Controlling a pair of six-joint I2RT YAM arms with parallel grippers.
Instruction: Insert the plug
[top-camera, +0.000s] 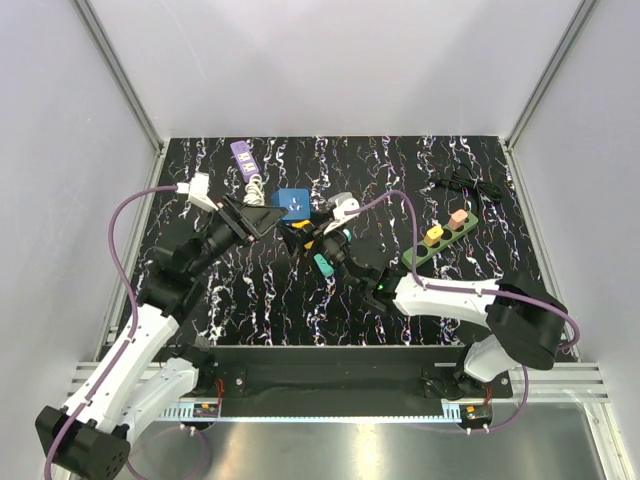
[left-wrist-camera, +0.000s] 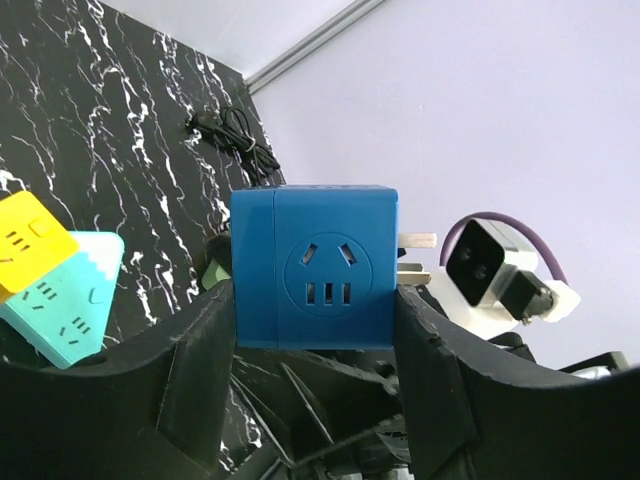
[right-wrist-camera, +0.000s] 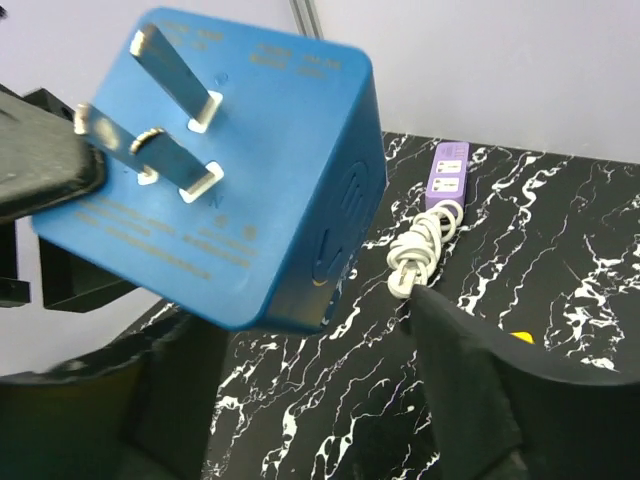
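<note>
Blue cube adapter (left-wrist-camera: 310, 265) is off the bench, in the air over the middle and a bit toward the far edge. My left gripper (left-wrist-camera: 313, 320) pinches it by two opposite side walls, one finger (left-wrist-camera: 200, 365) on each. That grip leaves the socket face (left-wrist-camera: 327, 272) and the prong side uncovered.

The three flat prongs (right-wrist-camera: 170, 70) point toward my right wrist camera, so I judge this as presenting the plug for a handover or regrip. My right gripper (right-wrist-camera: 300, 350) is just beside the cube with its fingers spread wide, holding nothing, and the cube sits above the gap, not in it.

A yellow cube (left-wrist-camera: 28, 240) and a teal cube (left-wrist-camera: 65, 300) are just beside each other on the bench, near my right fingers. The green power strip (top-camera: 440, 243) lies toward the right edge with small cubes already plugged into it. It's the likely target, but the free slot can't be read.

The purple power strip (right-wrist-camera: 447, 172) with its white coiled cable (right-wrist-camera: 420, 250) lies near the far edge, left of middle. A black cable (left-wrist-camera: 232, 135) lies at the far right corner. The plug isn't inserted yet.
</note>
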